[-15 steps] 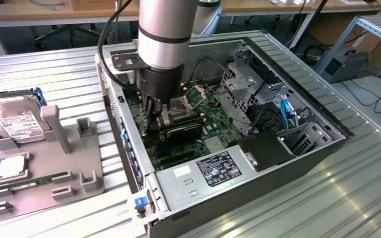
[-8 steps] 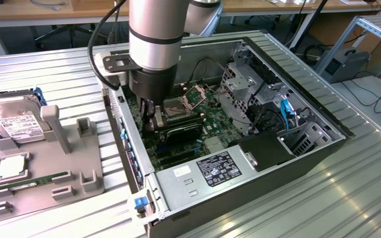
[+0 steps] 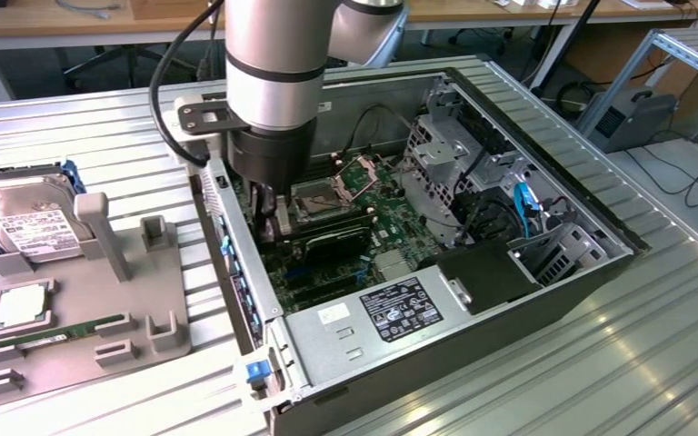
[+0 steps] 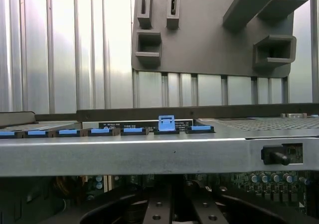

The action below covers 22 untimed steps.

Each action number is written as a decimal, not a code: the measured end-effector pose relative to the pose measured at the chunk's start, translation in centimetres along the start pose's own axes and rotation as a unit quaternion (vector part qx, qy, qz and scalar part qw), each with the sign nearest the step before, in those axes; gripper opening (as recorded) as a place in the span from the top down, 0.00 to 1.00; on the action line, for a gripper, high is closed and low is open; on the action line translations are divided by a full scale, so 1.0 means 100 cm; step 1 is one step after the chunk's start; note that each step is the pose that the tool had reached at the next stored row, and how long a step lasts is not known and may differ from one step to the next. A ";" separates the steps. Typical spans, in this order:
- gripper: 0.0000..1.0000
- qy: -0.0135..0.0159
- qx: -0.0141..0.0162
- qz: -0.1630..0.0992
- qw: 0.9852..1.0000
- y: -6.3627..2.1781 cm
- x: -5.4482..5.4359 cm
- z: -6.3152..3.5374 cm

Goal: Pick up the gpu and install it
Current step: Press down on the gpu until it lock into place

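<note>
1. Open computer case (image 3: 531, 113), lying on its side on the ribbed metal table (image 3: 640, 363), motherboard facing up.
2. Robot arm (image 3: 270, 82), reaching straight down into the case beside the rear expansion-slot wall.
3. Grey parts holder (image 3: 76, 341) at the exterior view's left, carrying a hard drive (image 3: 28, 227); no card standing in its slots.
4. Gpu (image 3: 331, 241): dark flat card inside the case, on the motherboard just beside the fingers and below the processor socket. Judged light and stiff but fragile. Best held by the bare upper board edge or the metal bracket, away from components and gold contacts. Probably prone to tilt under an off-centre pinch.
5. Gripper (image 3: 270, 218), also seen in the wrist view (image 4: 172, 209), with jaws drawn fully together low inside the case. Contact with the card's edge likely but not clearly visible.
</note>
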State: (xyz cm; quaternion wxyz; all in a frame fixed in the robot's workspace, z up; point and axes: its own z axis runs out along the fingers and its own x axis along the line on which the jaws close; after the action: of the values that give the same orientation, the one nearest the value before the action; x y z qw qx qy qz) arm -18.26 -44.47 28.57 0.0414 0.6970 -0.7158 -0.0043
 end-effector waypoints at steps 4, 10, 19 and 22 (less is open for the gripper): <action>0.89 0.000 0.000 0.000 1.000 0.0003 0.000 0.0000; 0.89 0.000 0.000 0.000 1.000 0.0025 0.000 0.0001; 0.89 0.000 0.000 0.000 1.000 0.0038 0.000 0.0002; 0.89 0.000 0.000 0.000 1.000 0.0050 0.000 0.0003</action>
State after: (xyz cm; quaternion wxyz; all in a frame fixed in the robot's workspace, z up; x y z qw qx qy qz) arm -18.75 -44.47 28.57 0.0414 0.6970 -0.7158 -0.0043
